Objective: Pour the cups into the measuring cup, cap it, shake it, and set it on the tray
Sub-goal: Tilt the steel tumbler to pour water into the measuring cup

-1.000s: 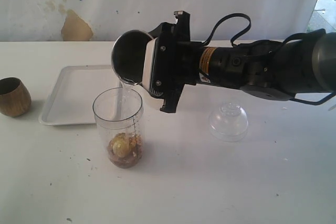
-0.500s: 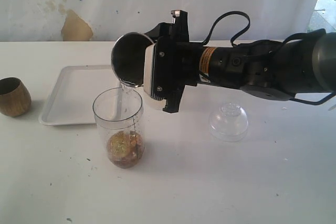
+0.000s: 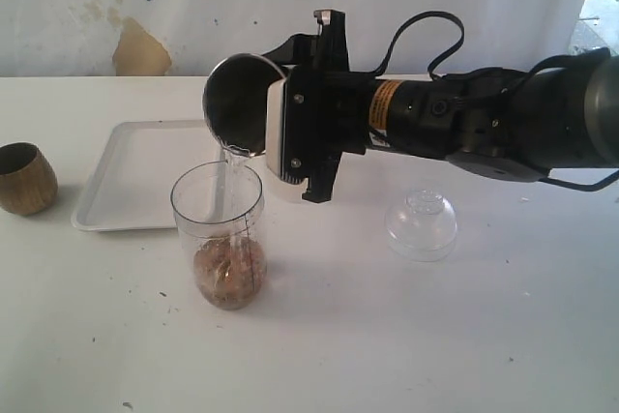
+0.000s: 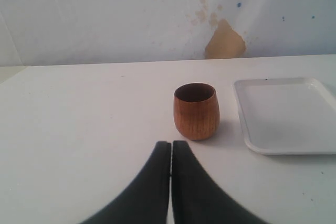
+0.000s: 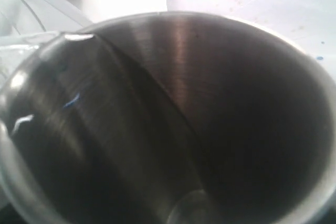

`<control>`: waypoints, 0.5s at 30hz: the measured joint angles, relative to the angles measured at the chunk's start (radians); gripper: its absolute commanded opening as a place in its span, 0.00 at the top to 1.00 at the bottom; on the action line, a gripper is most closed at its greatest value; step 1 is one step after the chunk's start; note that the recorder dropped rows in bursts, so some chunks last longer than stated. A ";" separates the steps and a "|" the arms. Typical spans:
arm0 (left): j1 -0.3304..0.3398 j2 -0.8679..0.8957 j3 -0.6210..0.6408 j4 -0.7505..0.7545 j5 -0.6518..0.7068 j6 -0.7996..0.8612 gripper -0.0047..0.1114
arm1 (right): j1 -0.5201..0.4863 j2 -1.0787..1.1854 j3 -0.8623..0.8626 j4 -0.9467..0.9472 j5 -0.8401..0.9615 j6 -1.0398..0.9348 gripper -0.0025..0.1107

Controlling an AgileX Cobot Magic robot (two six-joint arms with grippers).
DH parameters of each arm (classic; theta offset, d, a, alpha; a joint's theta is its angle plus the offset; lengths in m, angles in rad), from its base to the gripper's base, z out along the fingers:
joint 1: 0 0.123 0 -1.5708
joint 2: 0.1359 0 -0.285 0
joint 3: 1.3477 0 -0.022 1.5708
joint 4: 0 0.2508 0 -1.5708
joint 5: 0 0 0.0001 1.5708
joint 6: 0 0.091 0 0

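My right gripper (image 3: 261, 123) is shut on the steel tumbler (image 3: 235, 103), which lies tipped on its side above the measuring cup (image 3: 219, 229). A thin clear stream runs from the tumbler's lip into that cup, where a brownish mix sits at the bottom. The right wrist view is filled by the tumbler's dark inside (image 5: 178, 119). The brown wooden cup (image 3: 25, 178) stands upright at the far left, beside the white tray (image 3: 126, 176). My left gripper (image 4: 171, 145) is shut and empty, a short way in front of the wooden cup (image 4: 196, 110), with the tray (image 4: 286, 116) beside it.
A clear dome-shaped lid (image 3: 421, 224) rests on the table to the right of the measuring cup, under my right arm. A white wall with a brown patch closes off the back of the table.
The tumbler has tipped slightly further and the stream keeps running. The yellowish lump in the measuring cup has sunk into a murky brown mix. The left gripper has not moved.
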 measured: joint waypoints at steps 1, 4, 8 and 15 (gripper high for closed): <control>0.000 0.000 0.000 0.000 0.000 0.000 0.95 | 0.000 0.000 0.000 0.000 0.000 0.000 0.98; 0.000 0.000 0.000 0.000 0.000 0.000 0.95 | 0.000 0.000 0.000 0.000 0.000 -0.017 0.98; 0.000 0.000 0.000 0.000 0.000 0.000 0.95 | 0.000 0.000 0.000 0.000 0.000 -0.025 0.98; 0.000 0.000 0.000 0.000 0.000 0.000 0.95 | 0.000 0.000 0.000 0.000 0.005 -0.069 0.98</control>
